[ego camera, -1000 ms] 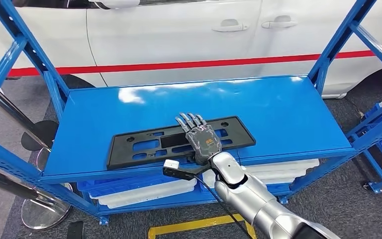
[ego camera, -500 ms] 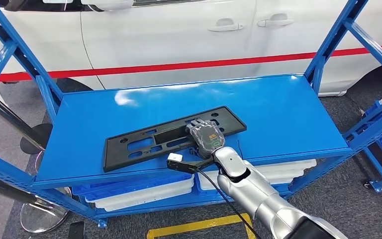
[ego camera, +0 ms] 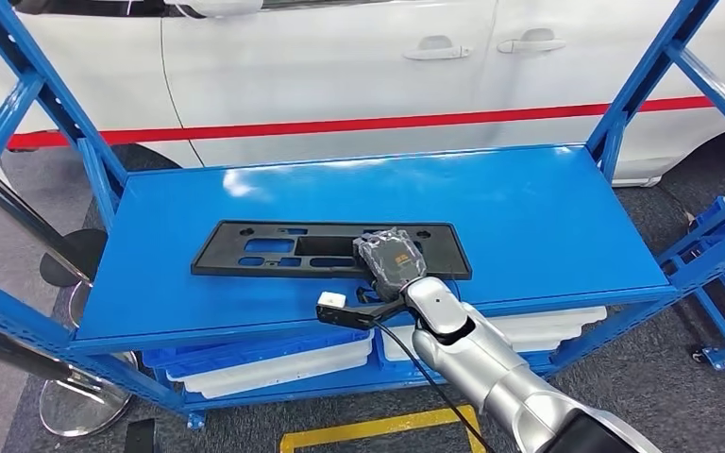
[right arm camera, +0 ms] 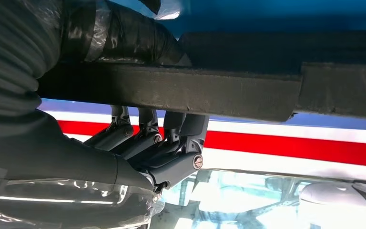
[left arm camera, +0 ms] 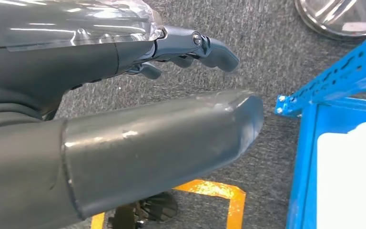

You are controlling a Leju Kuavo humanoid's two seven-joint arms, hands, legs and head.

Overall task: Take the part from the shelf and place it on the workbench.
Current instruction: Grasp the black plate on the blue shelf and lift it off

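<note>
On the blue shelf [ego camera: 547, 217], the right hand's fingers [right arm camera: 138, 140] are curled over the near edge of the black plastic frame part [ego camera: 274, 248], gripping it with the thumb beneath, the right hand [ego camera: 392, 261] at its right end, while the left hand [left arm camera: 138, 90] hangs empty, fingers apart, over grey carpet [left arm camera: 271, 62].

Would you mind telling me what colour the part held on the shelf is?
The part is black, seen best in the head view against the blue shelf.
</note>
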